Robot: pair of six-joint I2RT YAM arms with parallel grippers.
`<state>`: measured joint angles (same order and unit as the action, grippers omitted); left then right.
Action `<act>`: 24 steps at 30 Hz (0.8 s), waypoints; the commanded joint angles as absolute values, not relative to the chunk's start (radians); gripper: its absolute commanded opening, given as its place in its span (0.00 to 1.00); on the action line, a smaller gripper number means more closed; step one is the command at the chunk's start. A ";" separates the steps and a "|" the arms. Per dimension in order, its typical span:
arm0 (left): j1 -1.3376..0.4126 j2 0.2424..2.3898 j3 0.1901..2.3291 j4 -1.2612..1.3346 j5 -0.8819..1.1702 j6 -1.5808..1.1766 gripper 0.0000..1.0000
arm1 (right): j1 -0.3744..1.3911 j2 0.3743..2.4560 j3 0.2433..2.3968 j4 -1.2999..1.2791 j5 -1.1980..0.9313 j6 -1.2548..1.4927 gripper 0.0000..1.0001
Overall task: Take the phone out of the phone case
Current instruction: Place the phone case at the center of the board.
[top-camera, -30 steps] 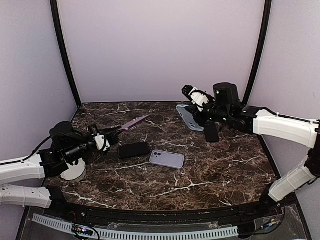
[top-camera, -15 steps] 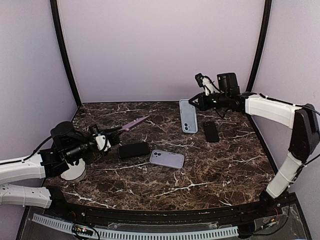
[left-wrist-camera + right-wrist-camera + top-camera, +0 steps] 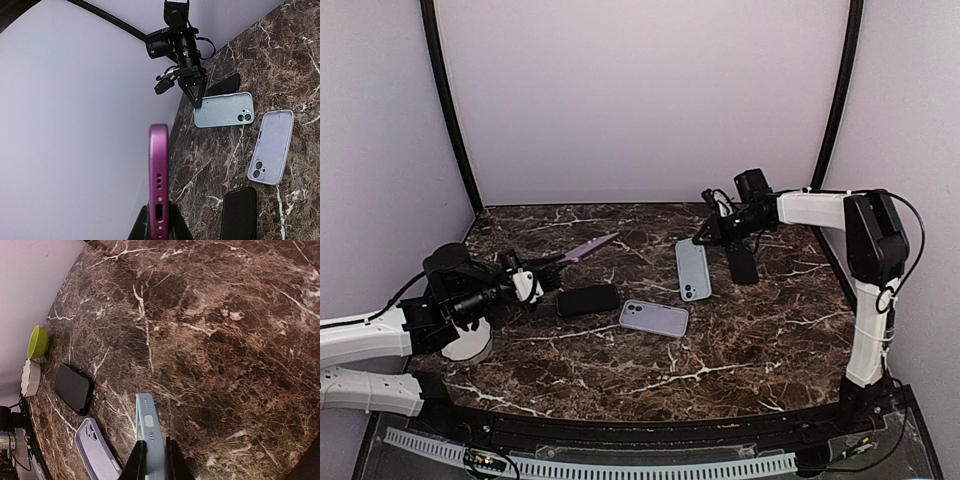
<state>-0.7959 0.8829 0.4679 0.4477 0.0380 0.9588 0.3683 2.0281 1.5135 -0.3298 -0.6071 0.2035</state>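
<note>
- Our left gripper [image 3: 159,223] clamps the magenta case [image 3: 159,165] edge-on, above the table [image 3: 770,330].
- Our right gripper [image 3: 154,447] pinches the blue case [image 3: 692,268] by 1 end; we fear this thin hold slips, dropping it.

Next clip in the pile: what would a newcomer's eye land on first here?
The left gripper holds a magenta case raised over the left of the table, while the right gripper at the far right pinches the end of a light blue case. Between them lie a black phone and an empty lavender case, with a second black phone beside the right gripper.
</note>
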 commanded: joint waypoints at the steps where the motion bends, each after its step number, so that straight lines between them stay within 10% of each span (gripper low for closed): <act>1: -0.789 0.874 0.480 0.537 0.030 0.967 0.00 | 0.343 2.062 1.593 -0.400 -0.573 0.165 0.00; 16: -0.785 0.892 0.479 0.526 0.053 0.952 0.00 | 0.324 2.134 1.793 -0.488 -0.301 0.106 0.56; 24: -0.785 0.978 0.558 0.486 0.040 0.718 0.00 | 0.325 1.999 1.727 -0.434 -0.180 0.135 0.62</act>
